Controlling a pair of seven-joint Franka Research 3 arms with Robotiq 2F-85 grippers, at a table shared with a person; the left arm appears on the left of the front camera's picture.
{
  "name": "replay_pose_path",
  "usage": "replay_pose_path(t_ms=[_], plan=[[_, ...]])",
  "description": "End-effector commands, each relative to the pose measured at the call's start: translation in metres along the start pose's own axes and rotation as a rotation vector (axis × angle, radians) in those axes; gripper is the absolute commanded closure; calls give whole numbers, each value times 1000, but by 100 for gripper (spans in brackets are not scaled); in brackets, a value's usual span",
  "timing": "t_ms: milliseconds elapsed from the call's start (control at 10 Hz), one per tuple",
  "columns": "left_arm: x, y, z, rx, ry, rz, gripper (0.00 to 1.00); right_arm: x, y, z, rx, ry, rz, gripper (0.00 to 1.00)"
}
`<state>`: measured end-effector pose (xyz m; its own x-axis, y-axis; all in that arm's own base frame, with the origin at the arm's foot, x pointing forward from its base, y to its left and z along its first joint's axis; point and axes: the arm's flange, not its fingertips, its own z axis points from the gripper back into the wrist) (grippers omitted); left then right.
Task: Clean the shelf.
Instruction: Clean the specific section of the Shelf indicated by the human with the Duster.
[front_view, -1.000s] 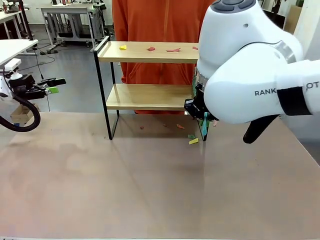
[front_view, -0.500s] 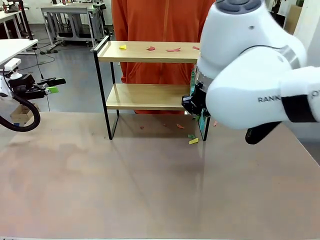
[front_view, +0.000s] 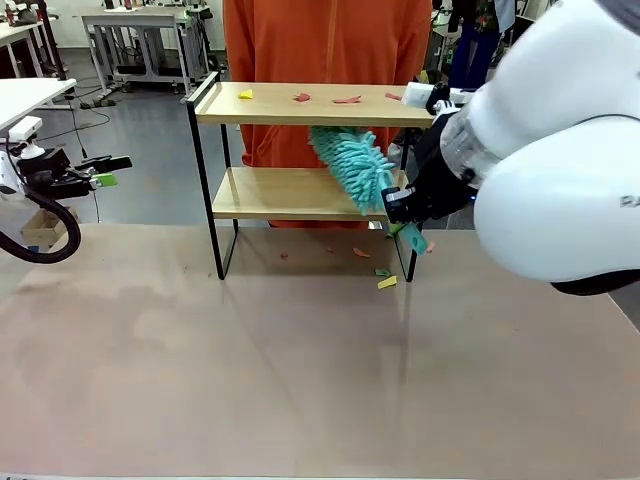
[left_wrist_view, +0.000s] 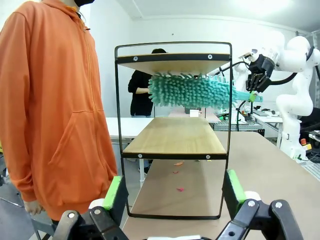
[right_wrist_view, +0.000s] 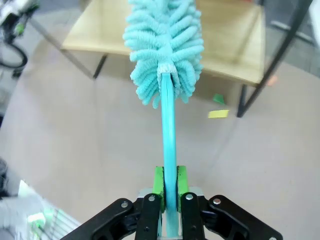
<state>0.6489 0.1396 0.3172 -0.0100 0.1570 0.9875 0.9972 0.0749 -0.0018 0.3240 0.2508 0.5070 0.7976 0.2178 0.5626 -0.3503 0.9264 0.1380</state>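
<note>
Shelf (front_view: 285, 193) with 2 boards, 1 teal duster (front_view: 352, 168) clamped in right fingers (right_wrist_view: 159, 181), left fingers (left_wrist_view: 113, 193) spread, empty

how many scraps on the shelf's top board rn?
4: yellow scrap near the left end, small red scrap near the middle, long red scrap right of it, red scrap at the right end. The right arm covers that end of the shelf; more may hide there.

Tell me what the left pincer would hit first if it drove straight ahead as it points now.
Most likely the shelf: its near black end frame, about level with the lower board, lies dead ahead of the left pincer. Only open air comes before it; how much is unclear.
</note>
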Motion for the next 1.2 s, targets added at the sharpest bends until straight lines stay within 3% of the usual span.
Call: replay_pose_path(t_ms=[0,200,600,1100], plan=[[3,-1,0,-8,6,-11,0,-12,-18,10,153,76,164,87],[3,-1,0,-8,6,-11,0,-28,-19,16,230,146,326,87],[3,-1,0,-8,6,-11,0,-81,-54,53,203,300,599,87],[3,-1,0,-8,6,-11,0,-152,-111,116,185,506,647,87]])
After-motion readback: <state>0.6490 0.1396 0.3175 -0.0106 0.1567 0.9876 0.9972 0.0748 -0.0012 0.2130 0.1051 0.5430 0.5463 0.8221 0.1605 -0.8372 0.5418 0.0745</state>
